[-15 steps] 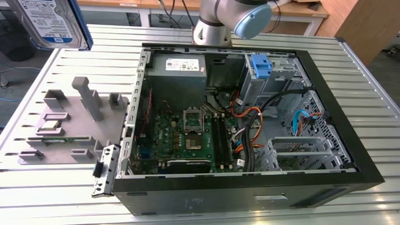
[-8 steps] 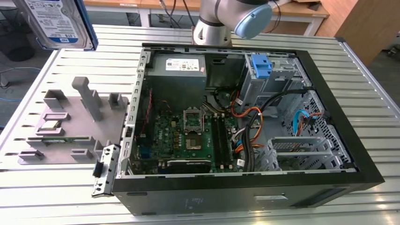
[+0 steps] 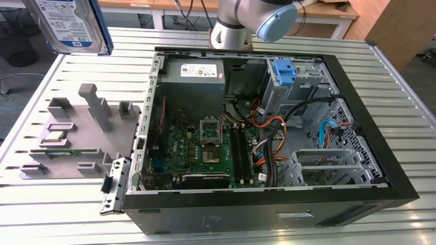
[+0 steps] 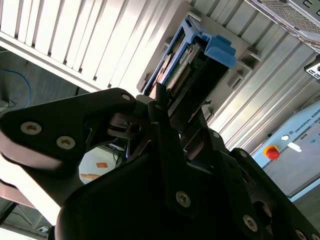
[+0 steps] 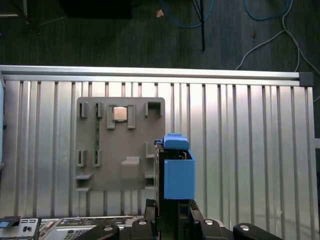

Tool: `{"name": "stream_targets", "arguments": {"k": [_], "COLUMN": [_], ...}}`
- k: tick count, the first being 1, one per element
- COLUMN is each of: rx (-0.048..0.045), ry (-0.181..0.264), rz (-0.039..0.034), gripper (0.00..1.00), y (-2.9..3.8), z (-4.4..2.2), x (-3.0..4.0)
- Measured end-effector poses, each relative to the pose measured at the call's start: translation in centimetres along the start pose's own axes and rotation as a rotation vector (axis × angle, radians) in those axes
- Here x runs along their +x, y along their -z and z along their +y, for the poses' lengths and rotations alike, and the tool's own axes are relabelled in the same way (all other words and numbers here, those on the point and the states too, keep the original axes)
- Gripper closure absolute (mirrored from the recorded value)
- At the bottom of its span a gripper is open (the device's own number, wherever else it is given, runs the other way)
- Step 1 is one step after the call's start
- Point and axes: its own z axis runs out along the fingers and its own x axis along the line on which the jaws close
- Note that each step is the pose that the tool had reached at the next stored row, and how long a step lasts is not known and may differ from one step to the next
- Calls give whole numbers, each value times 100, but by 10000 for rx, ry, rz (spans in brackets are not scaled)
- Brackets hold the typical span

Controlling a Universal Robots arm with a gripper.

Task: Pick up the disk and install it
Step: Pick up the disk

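Note:
The disk [image 3: 71, 25] is a silver drive with a white-and-blue label and blue side rails. It hangs upright high above the slatted table, at the exterior view's upper left. In the first wrist view its blue rail [image 5: 178, 172] sticks out from between my black fingers [image 5: 150, 207]. My gripper [image 5: 172, 207] is shut on the disk, which is well above a grey fixture plate. In the second wrist view the disk [image 4: 202, 50] shows edge-on, with its connector side facing the camera and my gripper [image 4: 175, 107] clamped around it.
An open computer case [image 3: 381, 168] lies on the slatted metal table [image 3: 409, 81], with a motherboard, cables, a grey power supply [image 3: 194, 71] and a blue bracket [image 3: 284, 71] in its drive bay. A grey fixture plate [image 3: 75, 138] sits to the case's left in the exterior view. The arm's base [image 3: 235, 30] stands behind the case.

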Motion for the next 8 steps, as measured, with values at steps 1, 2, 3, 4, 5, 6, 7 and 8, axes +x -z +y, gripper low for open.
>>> {"name": "stream_targets", "arguments": {"k": [1, 2, 3, 4, 5, 6, 7, 8], "rx": [0, 1, 1, 0, 0, 1, 1, 1], "ry": [0, 0, 0, 0, 0, 0, 0, 0], "rz": [0, -1, 0, 0, 0, -1, -1, 0], "gripper": [65, 65, 65, 65, 65, 65, 65, 65], "y": [0, 1, 1, 2, 3, 3, 4, 5], "z": [-13, -28, -42, -56, -70, -84, -97, -111], "x": [0, -1, -1, -1, -1, -2, -2, -2]}}
